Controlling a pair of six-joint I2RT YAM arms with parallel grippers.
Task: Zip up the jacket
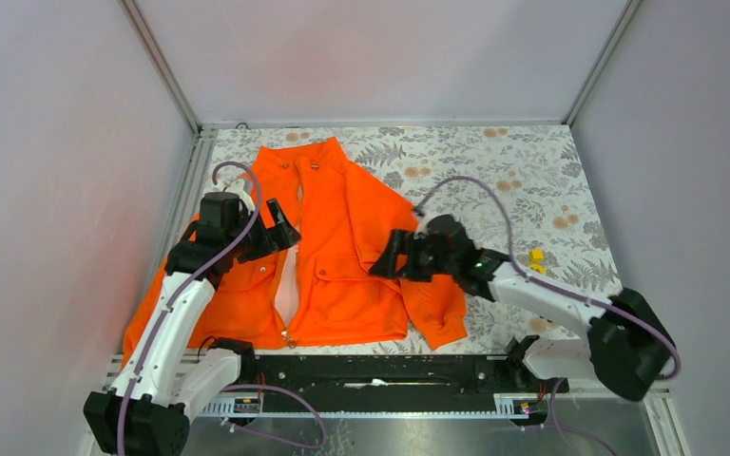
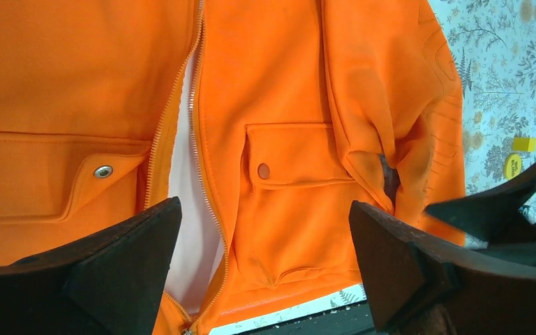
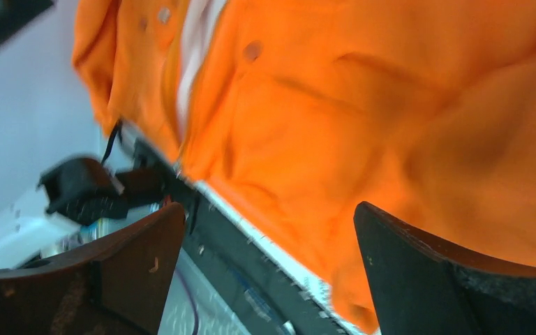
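The jacket (image 1: 342, 256) is lying flat on its back on the flowery table cloth (image 1: 494, 161). It sits left of centre, with the collar at the far end and the hem right up against the black rail (image 1: 390, 370) at the near edge. The front is still unzipped. The two rows of zipper teeth (image 2: 194, 132) spread apart into a long narrow V, the pale lining (image 2: 181, 209) shows between them, and they only come together down by the hem. The right chest pocket flap (image 2: 289, 157) lies flat and the left one is folded back at its corner, each with its snap showing. The sleeve (image 1: 437, 313) on the right arm's side is folded and bunched in against the body, and the other sleeve trails toward the near left corner.

My left gripper (image 1: 280, 228) hangs over the left front panel, just beside the open zipper. From its wrist cam the fingers (image 2: 125, 272) are spread wide with nothing between them, just orange fabric well below. The right gripper (image 1: 385, 264) is over the right panel near the bunched sleeve, also released, with its fingers (image 3: 419, 272) apart and gripping nothing. That wrist view is blurry, so I can't tell if it's brushing the cloth.

Off to the right there's a small yellow block (image 1: 536, 256) on the table, well clear of the jacket.
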